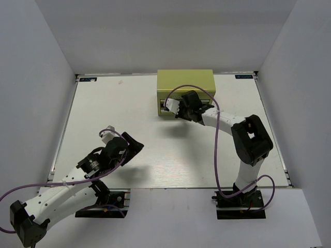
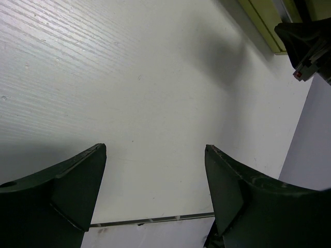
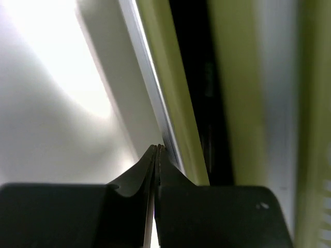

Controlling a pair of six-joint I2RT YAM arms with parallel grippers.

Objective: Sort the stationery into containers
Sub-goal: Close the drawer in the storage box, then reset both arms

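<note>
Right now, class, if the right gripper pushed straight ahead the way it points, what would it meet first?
The yellow-green chest: the shut right gripper points at its front. Contact looks close, though depth is unclear.

chest (image 1: 185, 82) | yellow-green metal box | upright | far side, right of centre | front faces near side

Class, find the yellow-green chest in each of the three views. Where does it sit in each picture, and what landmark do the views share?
Top external: the chest sits at upper centre.
Left wrist: only an edge of the chest shows, in the top right corner.
Right wrist: the chest is close up and fills the right half.
Shared landmark: the white table under it, seen to its left in every view.
</note>
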